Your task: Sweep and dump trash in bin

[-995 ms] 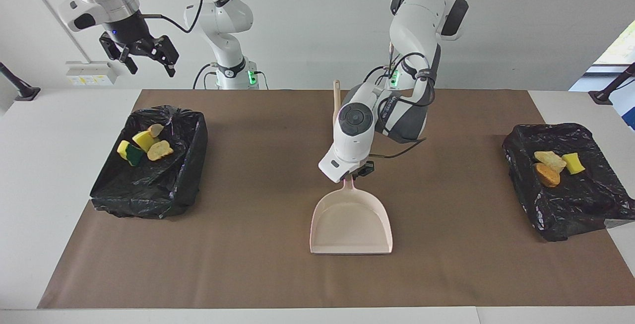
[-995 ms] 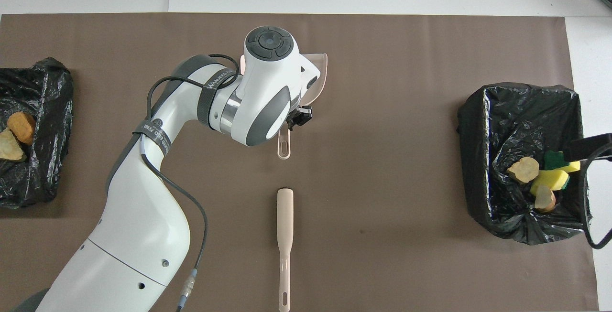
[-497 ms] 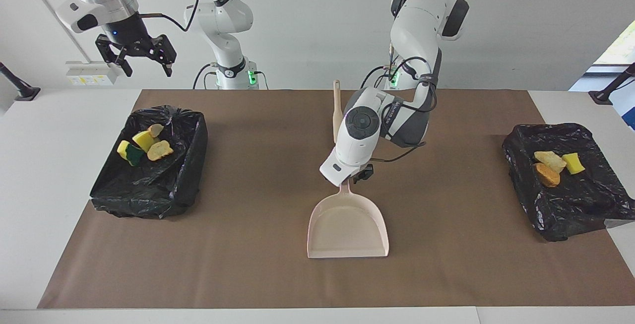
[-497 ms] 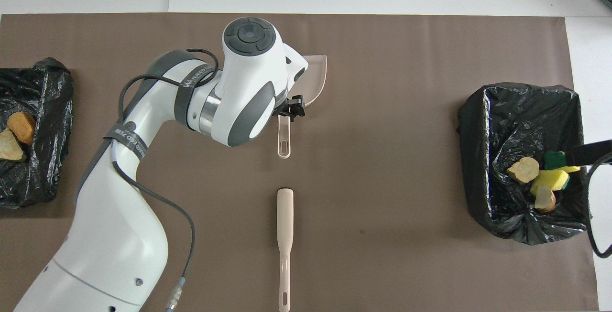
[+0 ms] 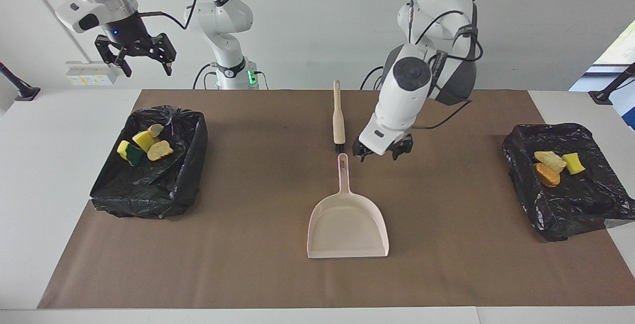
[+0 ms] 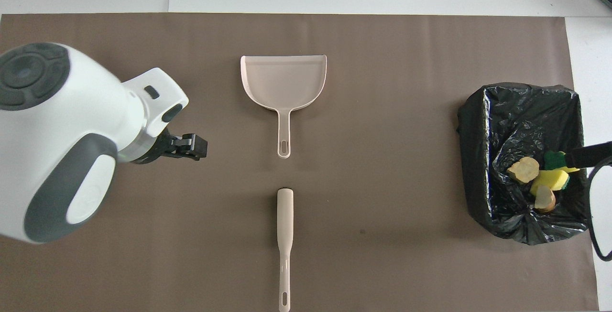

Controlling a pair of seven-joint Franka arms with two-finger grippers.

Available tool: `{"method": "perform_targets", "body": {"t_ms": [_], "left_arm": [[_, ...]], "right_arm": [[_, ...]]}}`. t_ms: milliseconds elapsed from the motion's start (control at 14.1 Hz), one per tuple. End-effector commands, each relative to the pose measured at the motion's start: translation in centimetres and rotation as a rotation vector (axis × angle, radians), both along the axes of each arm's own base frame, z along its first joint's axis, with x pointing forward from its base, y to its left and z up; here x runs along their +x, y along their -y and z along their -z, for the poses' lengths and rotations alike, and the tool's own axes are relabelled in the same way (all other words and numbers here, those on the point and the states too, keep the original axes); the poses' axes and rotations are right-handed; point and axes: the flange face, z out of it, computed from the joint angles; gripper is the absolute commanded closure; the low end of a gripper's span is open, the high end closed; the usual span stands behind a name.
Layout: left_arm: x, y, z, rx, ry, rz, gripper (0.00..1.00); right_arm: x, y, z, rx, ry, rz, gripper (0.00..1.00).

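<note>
trash [image 5: 144, 144] lies in both black-lined bins. left gripper [image 5: 382, 150]: jaws wide open, empty, raised over the tabletop [image 5: 248, 274] beside the dustpan [image 5: 347, 222] handle. right gripper [image 5: 136, 58]: jaws open, empty, above its bin [image 5: 149, 192]. remaining scraps [image 5: 555, 165] sit in the other bin [image 5: 570, 210]. brush [image 5: 339, 115] lies nearer the robots than the dustpan.

The left gripper [image 5: 382, 152] hangs high, jaws apart and empty, while the right gripper [image 5: 135, 59] waits raised, open.
</note>
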Motion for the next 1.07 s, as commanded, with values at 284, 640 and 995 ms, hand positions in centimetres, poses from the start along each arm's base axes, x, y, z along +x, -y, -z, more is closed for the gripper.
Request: {"method": "perform_targets", "body": {"t_ms": [284,640,995], "left_arm": [[-0.6,-9.3,-11.1,-0.026,0.007,0.065,0.00],[2.0,-11.4,-14.1,-0.026,-0.018,0.044,0.00],[1.0,-12.6,-13.5,0.021,-0.022,0.073,0.00]], "right_arm": [[-0.8,0.6,0.1,-0.013,0.001,-0.026,0.00],[-1.0,1.5,0.3,-0.014,-0.003,-0.025,0.00],[-1.0,1.5,0.4,-0.014,-0.005,-0.025,0.00]]}}
